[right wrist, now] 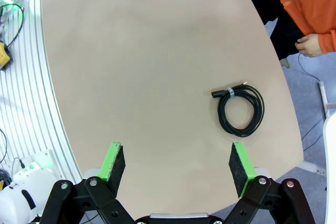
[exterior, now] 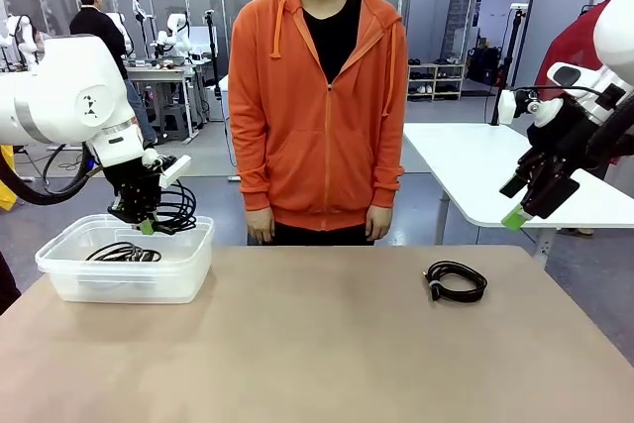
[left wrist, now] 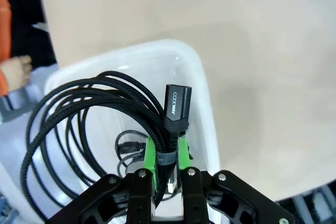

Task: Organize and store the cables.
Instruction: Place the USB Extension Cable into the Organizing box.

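Evenly and brightly lit from overhead ceiling strips, visible as glowing bars at the far top of the front view. Soft, faint shadows only, such as under the clear plastic storage tub and beside the black coiled cable on the beige tabletop. Mild glare on the tub's rim in the left wrist view. Strong wide-angle bending of table edges in both wrist views. Sharp close up, background slightly soft.
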You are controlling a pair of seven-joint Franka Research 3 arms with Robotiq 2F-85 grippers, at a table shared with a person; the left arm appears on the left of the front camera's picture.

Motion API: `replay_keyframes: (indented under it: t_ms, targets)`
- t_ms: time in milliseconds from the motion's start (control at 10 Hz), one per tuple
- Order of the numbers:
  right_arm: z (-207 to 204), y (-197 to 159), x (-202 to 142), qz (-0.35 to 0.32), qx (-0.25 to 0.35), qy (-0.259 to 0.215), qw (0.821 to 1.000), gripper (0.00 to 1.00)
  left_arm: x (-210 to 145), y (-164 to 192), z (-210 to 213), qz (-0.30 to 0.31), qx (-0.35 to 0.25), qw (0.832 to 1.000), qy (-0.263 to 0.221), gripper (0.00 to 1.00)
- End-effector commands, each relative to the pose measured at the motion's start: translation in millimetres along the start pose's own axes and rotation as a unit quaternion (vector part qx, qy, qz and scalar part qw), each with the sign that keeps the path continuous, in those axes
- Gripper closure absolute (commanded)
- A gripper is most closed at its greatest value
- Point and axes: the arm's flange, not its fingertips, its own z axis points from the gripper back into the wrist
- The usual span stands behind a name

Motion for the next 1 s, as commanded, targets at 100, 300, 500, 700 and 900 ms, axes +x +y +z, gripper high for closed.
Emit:
replay_keyframes:
  t_ms: [100,300,500,700,900]
  targets:
    - [0.2,0.5,0.1,-0.002,0.0,0.0,1.0,0.0,-13.7,30.3,-21.3,0.06,0.005,0.998,-0.022,0.81]
    - [0.2,0.5,0.1,-0.002,0.0,0.0,1.0,0.0,-12.4,31.4,-44.5,0.068,-0.024,0.997,-0.023,0.81]
    - [0.2,0.5,0.1,-0.002,0.0,0.0,1.0,0.0,-11.0,29.8,-62.8,0.075,-0.042,0.996,-0.023,0.81]
    - [0.2,0.5,0.1,-0.002,0.0,0.0,1.0,0.0,-11.0,30.7,-69.9,0.081,-0.045,0.995,-0.02,0.72]
    - [0.2,0.5,0.1,-0.002,0.0,0.0,1.0,0.0,-9.5,28.1,-71.8,0.086,-0.051,0.995,-0.012,0.5]
